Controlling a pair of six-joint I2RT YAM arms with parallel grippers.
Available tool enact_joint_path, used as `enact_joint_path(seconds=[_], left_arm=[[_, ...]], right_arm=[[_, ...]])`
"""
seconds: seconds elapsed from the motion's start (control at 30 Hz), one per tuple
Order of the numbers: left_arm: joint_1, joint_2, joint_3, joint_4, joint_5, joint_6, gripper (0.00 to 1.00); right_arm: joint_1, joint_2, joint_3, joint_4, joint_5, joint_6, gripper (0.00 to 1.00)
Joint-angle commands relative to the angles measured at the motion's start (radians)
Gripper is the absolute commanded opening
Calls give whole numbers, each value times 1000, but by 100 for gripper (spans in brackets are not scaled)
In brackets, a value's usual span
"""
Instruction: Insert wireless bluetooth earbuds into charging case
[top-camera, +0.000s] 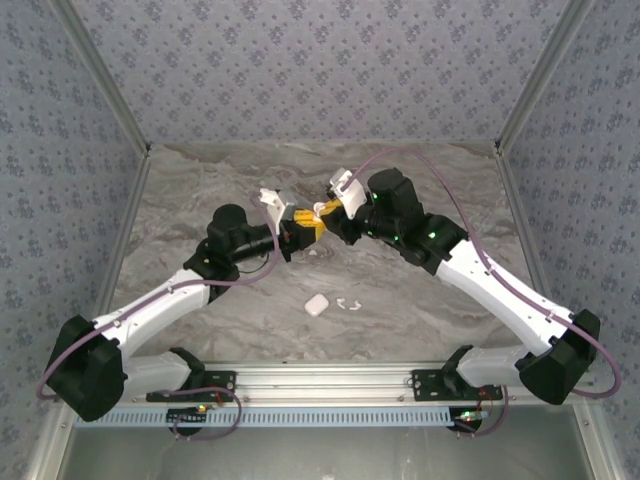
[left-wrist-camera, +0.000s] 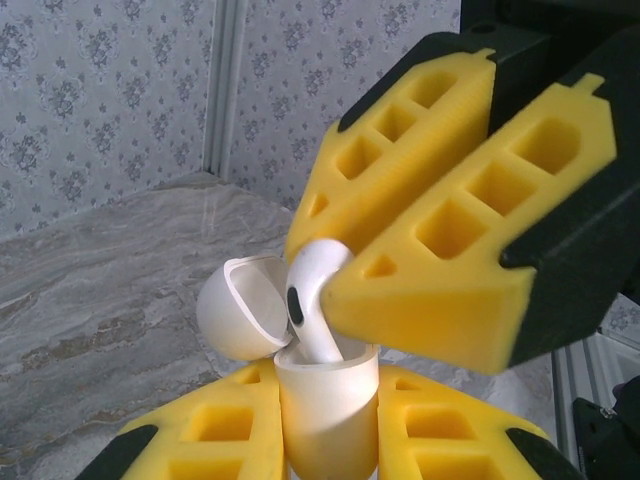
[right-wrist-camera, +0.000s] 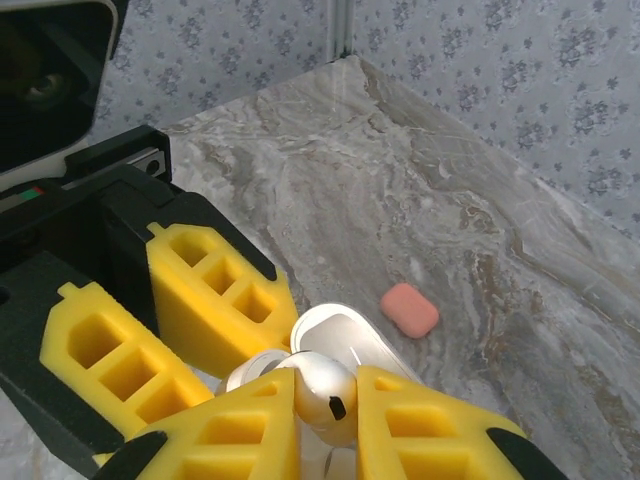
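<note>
Item: one white earbud (left-wrist-camera: 312, 285), glossy hard plastic, with a bulb head, a short stem and a dark oval window on the head. Location: in mid-air over the middle of the counter (top-camera: 200, 190), stem down, its tip apparently just inside the mouth of the open charging case (left-wrist-camera: 325, 425). Holder: right gripper (right-wrist-camera: 325, 415), yellow fingers pressed together on the bulb head, stem left free. Case: white, rounded, with its lid (left-wrist-camera: 238, 305) swung back toward 9 o'clock in the left wrist view. It is held upright by the left gripper (left-wrist-camera: 327, 385), whose fingers are clamped on the lower body, clear of mouth and lid. Handling, by judgement: the bud is very light, rigid and slick, likely to twist or squirt from a pinch, so it is best taken across the head as here. The case is light, stiff and smooth, with the hinge its weak point, so it is best gripped on the flanks of the base. Other stock: seen from overhead, a second white case (top-camera: 316, 305) rests on the counter at about 6 o'clock of the held pair. Two loose white buds (top-camera: 348, 303) lie just at its 3 o'clock. In the right wrist view a coral-red case (right-wrist-camera: 409, 309) lies flat at 2 o'clock of the held bud. Markings: no brand, label or writing is legible on the bud, the cases or the fingers.
</note>
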Motion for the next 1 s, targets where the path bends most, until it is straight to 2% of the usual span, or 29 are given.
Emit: enact_joint_path(seconds=[0.0, 0.17, 0.33, 0.53, 0.77, 0.87, 0.97], left_arm=[[-7, -6, 37, 57, 11, 16, 0], [-7, -14, 34, 57, 9, 16, 0], [-7, -17, 34, 54, 9, 17, 0], [-9, -15, 34, 53, 11, 15, 0], [-9, -18, 34, 52, 9, 16, 0], [-9, -21, 33, 50, 10, 16, 0], [-10, -24, 32, 52, 9, 15, 0]], right_arm=[[-19, 1, 32, -64, -109, 10, 20], [-59, 0, 26, -77, -178, 37, 21], [-89, 0, 32, -69, -241, 59, 26], [-119, 0, 50, -45, -309, 93, 35], [-169, -14, 73, -17, -318, 162, 44], [-218, -36, 64, -6, -321, 215, 52], [-281, -46, 35, -9, -360, 269, 67]])
